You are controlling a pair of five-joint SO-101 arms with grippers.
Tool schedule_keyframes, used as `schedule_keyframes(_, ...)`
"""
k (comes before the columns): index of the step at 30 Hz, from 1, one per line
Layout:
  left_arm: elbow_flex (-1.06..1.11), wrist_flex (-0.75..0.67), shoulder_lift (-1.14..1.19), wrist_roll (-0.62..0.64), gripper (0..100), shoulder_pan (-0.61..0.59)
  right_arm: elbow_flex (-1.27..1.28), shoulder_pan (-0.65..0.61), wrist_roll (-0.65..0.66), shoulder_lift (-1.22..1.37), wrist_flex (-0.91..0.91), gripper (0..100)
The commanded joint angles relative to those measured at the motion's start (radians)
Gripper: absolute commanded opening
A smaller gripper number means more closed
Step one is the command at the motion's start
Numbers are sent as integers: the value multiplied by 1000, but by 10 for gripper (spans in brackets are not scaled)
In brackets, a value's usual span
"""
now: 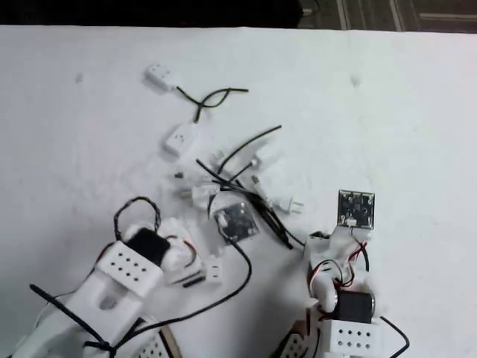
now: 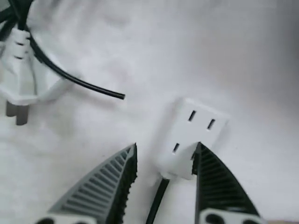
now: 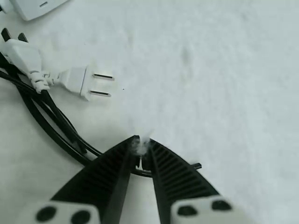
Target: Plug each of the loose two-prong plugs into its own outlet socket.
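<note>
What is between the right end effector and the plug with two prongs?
Just bare table between the right end effector and plug, in the right wrist view; black cables pass beside.

1 overhead camera, 2 wrist cameras close above the table [image 1: 410, 112].

Smooth white plastic plug [image 3: 74, 80], metal prongs [image 3: 103, 76], on fuzzy matt cloth [image 3: 224, 70]; fingers [image 3: 173, 175] ribbed dark plastic.

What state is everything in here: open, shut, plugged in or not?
Left end effector: open.
Right end effector: shut.
Outlet socket: slots empty, nothing plugged in.
Two-prong plug: unplugged, lying loose, prongs bare.
</note>
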Motion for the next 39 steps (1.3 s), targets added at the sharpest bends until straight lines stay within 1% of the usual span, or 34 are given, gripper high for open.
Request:
schedule_keyframes(1,-12,17,2,51,194,35,-31,13,0,-4,-19,19)
schedule_keyframes(5,-48,61,-56,41,217,35,-31,13,0,-4,-19,19)
schedule_keyframes(9,-86,138,-99,41,312,41,-31,13,0,-4,-19,19)
schedule_keyframes(12,-77,137,-79,37,366,35,-31,13,0,-4,-19,19)
schedule_keyframes(14,-72,132,-42,-23,369,35,-31,13,-2,-4,-19,19)
schedule_keyframes(17,-77,84,39,-64,369,27,-31,13,-2,-4,-19,19)
schedule_keyframes(21,-83,-61,182,-74,369,-16,-31,13,-2,-4,-19,19)
schedule_keyframes(23,-101,-94,268,-94,368,-21,-31,13,-2,-4,-19,19)
schedule_keyframes(25,-141,-95,338,-97,342,-19,-31,13,-2,-4,-19,19)
schedule_keyframes(29,-201,-95,427,-94,256,-10,-31,13,-2,-4,-19,19)
schedule_keyframes(34,-207,-103,440,-92,107,-22,-31,13,-2,-4,-19,19)
schedule_keyframes(36,-213,-109,440,-92,65,-67,-31,13,-2,-4,-19,19)
schedule_keyframes(39,-222,-173,443,-91,61,-173,-31,13,-2,-4,-19,19)
